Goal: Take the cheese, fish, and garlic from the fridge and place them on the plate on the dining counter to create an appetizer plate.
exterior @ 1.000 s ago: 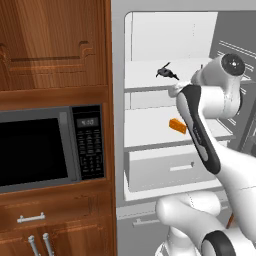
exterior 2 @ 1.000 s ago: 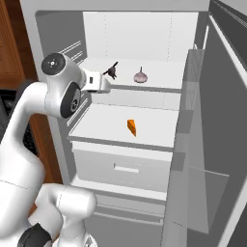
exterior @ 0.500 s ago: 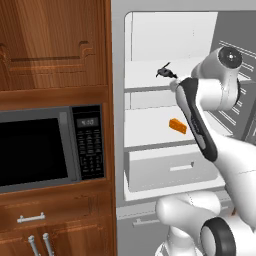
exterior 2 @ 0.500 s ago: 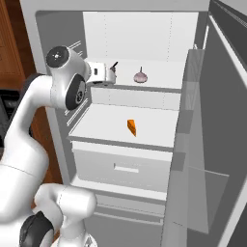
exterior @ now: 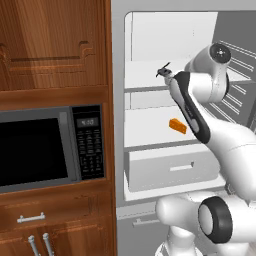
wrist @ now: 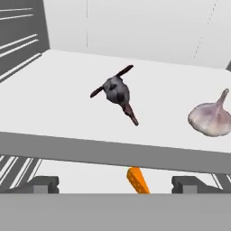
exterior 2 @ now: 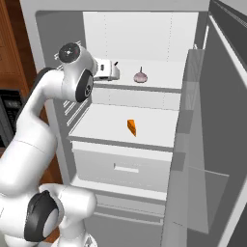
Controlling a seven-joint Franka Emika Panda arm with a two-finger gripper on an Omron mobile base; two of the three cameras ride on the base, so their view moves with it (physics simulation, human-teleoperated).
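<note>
Room: kitchen corner, open fridge point(exterior 2: 144, 29) with white walls beside a wooden cabinet point(exterior: 55, 45) that holds a black-fronted microwave point(exterior: 50, 147).
Fish: dark grey-black, slim, with thin fins and a narrow tail; it lies on the upper shelf point(wrist: 54, 103), about mid-depth, seen from the hand camera at point(wrist: 118, 92). From the left base camera its dark tip shows just above the arm point(exterior: 163, 69).
Garlic: pale whitish-grey bulb with a short stem, on the same shelf to the fish's right and well apart from it point(wrist: 211, 117); also seen at point(exterior 2: 140, 76).
Cheese: small orange wedge on the shelf below point(exterior 2: 131, 127), near that shelf's middle; its tip peeks under the upper shelf's front edge in the hand view point(wrist: 137, 179).
Edges: the upper shelf's front lip runs as a grey band across the hand view, between the claw and the fish. Ribbed side wall stands on the left, back wall behind the foods.
Open room: bare white shelf all around the fish, on the left and in front; bare shelf between fish and garlic.
Drawer: white, closed, under the cheese shelf point(exterior 2: 125, 166).
Door: swung open at the right point(exterior 2: 226, 96).
Claw: at the front edge of the upper shelf, level with it point(wrist: 115, 184); its tips stand wide apart, holding nothing.
</note>
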